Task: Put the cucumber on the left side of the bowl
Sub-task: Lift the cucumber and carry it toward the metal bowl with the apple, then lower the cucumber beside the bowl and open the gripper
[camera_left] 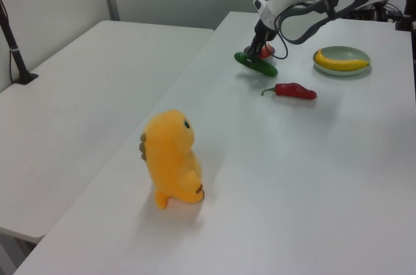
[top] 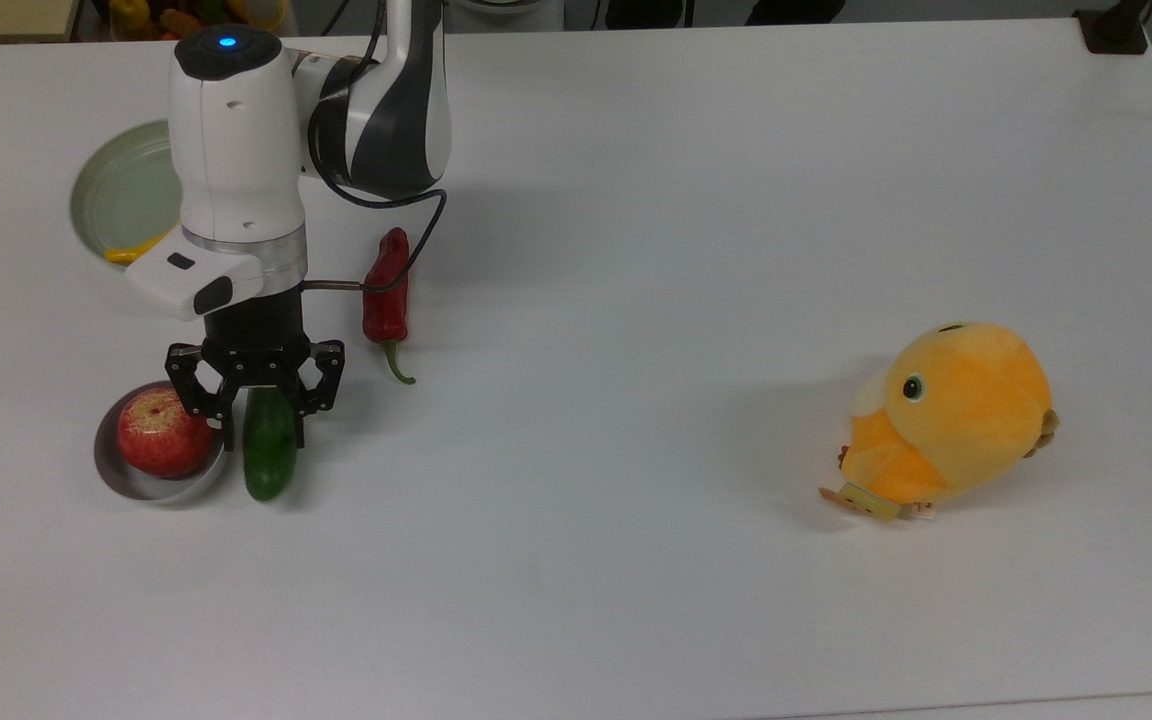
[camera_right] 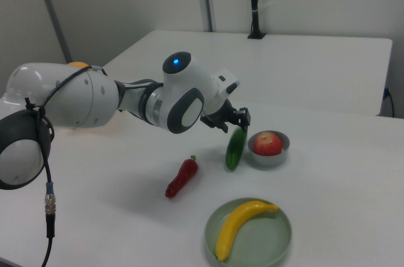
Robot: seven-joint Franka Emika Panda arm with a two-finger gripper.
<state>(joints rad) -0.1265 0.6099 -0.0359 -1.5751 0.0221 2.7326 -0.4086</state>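
In the top view the dark green cucumber [top: 269, 450] lies lengthwise just right of the small grey bowl [top: 134, 484], close to its rim. A red apple [top: 162, 432] fills the bowl. My gripper [top: 262, 418] points down over the cucumber's far end, opening around it. In the right view the cucumber [camera_right: 235, 148] is tilted under the gripper [camera_right: 235, 123], to the left of the bowl [camera_right: 269, 158]. The left view shows the cucumber [camera_left: 256, 65] low over the table, with the gripper [camera_left: 255, 52] above it.
A red chili [top: 386, 295] lies to the top view's right of the arm. The pale green plate [top: 114, 185] with a yellow banana [camera_right: 240, 224] sits behind the arm. An orange plush toy [top: 954, 415] stands far off at the top view's right.
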